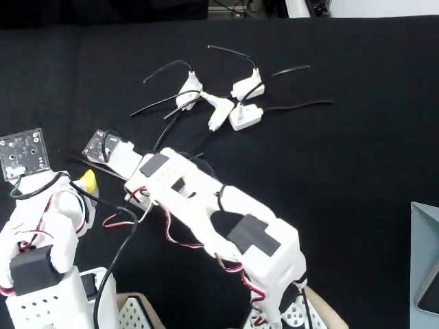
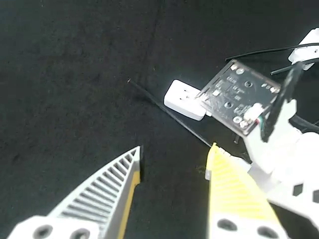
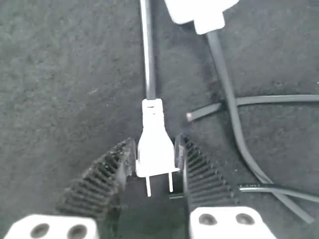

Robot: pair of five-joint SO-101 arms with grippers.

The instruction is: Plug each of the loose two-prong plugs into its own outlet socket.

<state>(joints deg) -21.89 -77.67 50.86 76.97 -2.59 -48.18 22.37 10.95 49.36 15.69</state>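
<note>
My right gripper (image 3: 155, 164) is part open around a white two-prong plug (image 3: 154, 149). Its prongs point back toward the wrist and its black cable (image 3: 147, 50) runs away over the black cloth. A white outlet socket (image 2: 182, 98) lies on the cloth beside the right arm's camera board (image 2: 239, 99). My left gripper (image 2: 174, 169) is open and holds nothing, a short way from that socket. Its yellow finger (image 1: 88, 179) sits at the left of the table. Several white plugs and sockets with black cables are clustered farther back (image 1: 219, 103).
The right arm (image 1: 206, 205) stretches diagonally across the middle toward the left arm (image 1: 41, 233). Another white piece with a thick black cable (image 3: 199, 12) lies just ahead of the plug between the right gripper's fingers, near a cut cable end (image 3: 192, 116). A grey box (image 1: 425, 260) stands at the right edge.
</note>
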